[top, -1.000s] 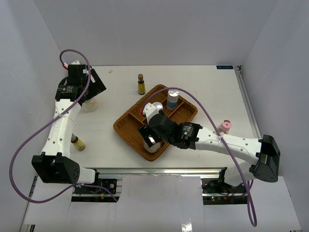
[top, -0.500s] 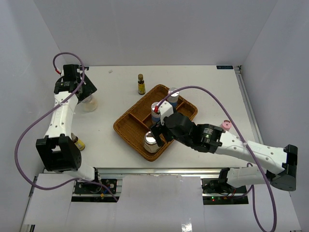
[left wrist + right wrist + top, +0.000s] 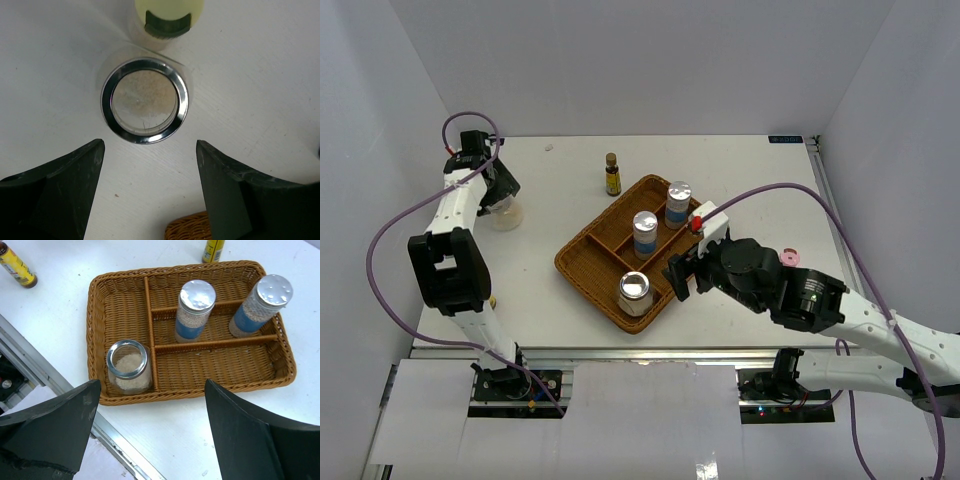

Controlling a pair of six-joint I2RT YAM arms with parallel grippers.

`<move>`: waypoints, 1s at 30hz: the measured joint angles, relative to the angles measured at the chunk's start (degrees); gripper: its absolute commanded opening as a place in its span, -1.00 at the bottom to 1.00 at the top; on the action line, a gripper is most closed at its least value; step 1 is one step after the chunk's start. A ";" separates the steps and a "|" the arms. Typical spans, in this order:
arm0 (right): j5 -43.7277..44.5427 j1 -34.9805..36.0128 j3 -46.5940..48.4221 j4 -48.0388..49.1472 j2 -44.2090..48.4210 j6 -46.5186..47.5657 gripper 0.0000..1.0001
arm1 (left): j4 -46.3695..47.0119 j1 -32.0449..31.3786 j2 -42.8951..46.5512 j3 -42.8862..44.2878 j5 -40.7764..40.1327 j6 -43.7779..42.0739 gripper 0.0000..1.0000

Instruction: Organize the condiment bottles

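Note:
The brown woven tray (image 3: 582, 262) holds two silver-capped blue-labelled cylinders (image 3: 645, 233) (image 3: 677, 203) and a squat silver-lidded glass jar (image 3: 634, 292). They also show in the right wrist view: the cylinders (image 3: 194, 310) (image 3: 260, 305) and the jar (image 3: 129, 365). My right gripper (image 3: 678, 278) (image 3: 151, 385) is open and empty, raised over the tray's near right edge. A second squat jar (image 3: 506, 212) (image 3: 145, 100) stands at the far left. My left gripper (image 3: 496, 190) (image 3: 150, 145) is open above it, the jar just beyond the fingertips. A yellow-capped bottle (image 3: 169, 15) stands right behind that jar.
A slim amber bottle (image 3: 612, 175) stands behind the tray. A pink-capped bottle (image 3: 786, 258) stands to the tray's right. Another amber bottle (image 3: 17, 265) stands near the table's front left. The table's front edge and rail (image 3: 45, 365) run close to the tray.
My right gripper has let go of the squat jar in the tray and drawn back up to the right. My left arm has folded back, its gripper staying over the far-left jar.

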State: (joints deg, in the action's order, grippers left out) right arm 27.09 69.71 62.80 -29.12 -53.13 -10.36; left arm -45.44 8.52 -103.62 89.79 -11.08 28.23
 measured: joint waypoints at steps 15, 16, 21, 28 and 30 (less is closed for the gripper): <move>5.59 0.00 -0.04 -1.27 4.50 4.00 0.80 | -0.02 0.53 -5.37 6.00 -0.77 -2.09 0.86; 5.82 0.00 -0.04 -1.27 4.71 4.20 0.80 | -0.11 0.64 -5.39 6.00 -0.77 -2.18 0.86; 6.63 0.00 -0.07 -1.20 4.77 4.87 0.80 | -0.54 1.48 -5.82 6.00 -0.73 -2.35 0.87; 7.23 0.00 -0.70 -1.09 3.77 5.20 0.81 | -0.43 1.91 -6.53 6.00 -0.31 -2.89 0.87; 7.27 0.00 -0.76 -1.09 3.50 5.29 0.80 | -0.38 1.92 -6.56 6.00 -0.23 -2.96 0.82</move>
State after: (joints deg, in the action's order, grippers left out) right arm 34.35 69.71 62.04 -30.22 -49.64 -5.07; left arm -45.82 10.44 -110.18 95.79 -11.31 25.27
